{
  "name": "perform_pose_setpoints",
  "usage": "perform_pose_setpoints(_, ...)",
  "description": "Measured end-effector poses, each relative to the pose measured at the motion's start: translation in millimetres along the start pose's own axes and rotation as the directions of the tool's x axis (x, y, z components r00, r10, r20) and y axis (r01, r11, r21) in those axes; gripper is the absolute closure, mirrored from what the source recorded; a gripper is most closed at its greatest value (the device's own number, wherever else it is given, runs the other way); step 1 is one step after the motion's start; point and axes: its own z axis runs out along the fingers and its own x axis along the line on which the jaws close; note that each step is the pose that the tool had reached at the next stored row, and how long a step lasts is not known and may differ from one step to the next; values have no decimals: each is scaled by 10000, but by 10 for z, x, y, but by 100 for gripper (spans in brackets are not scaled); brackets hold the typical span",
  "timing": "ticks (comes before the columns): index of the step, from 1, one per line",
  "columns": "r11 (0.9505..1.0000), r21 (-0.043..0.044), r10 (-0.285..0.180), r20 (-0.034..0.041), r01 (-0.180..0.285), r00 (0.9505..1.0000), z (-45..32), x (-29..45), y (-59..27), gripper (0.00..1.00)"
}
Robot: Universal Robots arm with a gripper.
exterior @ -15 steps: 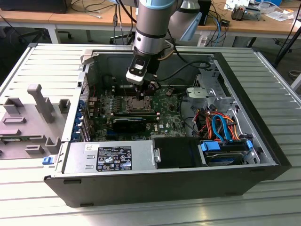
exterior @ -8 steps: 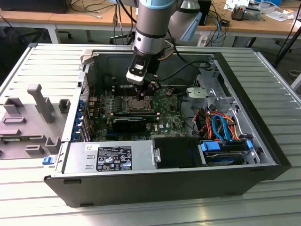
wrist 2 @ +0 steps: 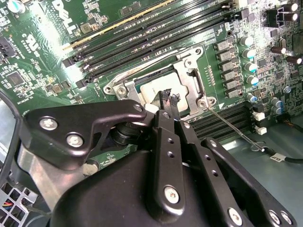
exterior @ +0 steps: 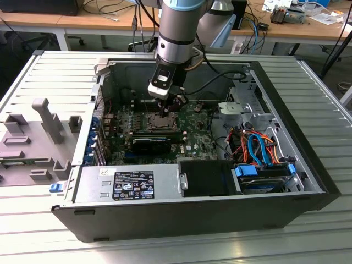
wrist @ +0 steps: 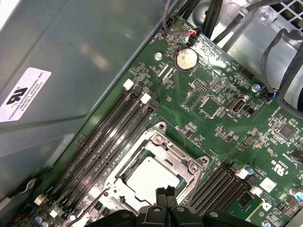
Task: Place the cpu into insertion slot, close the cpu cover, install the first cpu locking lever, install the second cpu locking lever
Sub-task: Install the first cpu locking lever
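Observation:
The insertion slot (wrist: 187, 163) sits on the green motherboard, and the silvery cpu (wrist: 150, 178) lies inside it. The cpu cover (wrist 2: 189, 85), a silvery frame, lies down around the cpu. A thin wire locking lever (wrist 2: 229, 126) sticks out from a socket corner over the memory slots. My gripper (wrist: 165, 193) hovers just above the socket's edge, its two black fingertips pressed together with nothing between them. In the exterior view my gripper (exterior: 169, 108) hangs inside the open computer case over the insertion slot (exterior: 159, 122).
Long black memory slots (wrist: 111, 137) flank the socket on two sides. A labelled silvery power supply box (exterior: 135, 184) fills the case's front. A grey drive cage (exterior: 245, 104) and orange and blue cables (exterior: 256, 148) are at the exterior view's right. A grey fixture (exterior: 41, 132) lies outside the case.

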Motion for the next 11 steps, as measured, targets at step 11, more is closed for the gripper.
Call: perform_pose_setpoints(11, 10000, 4, -94, 10, 94, 10000, 0, 0, 0, 89)
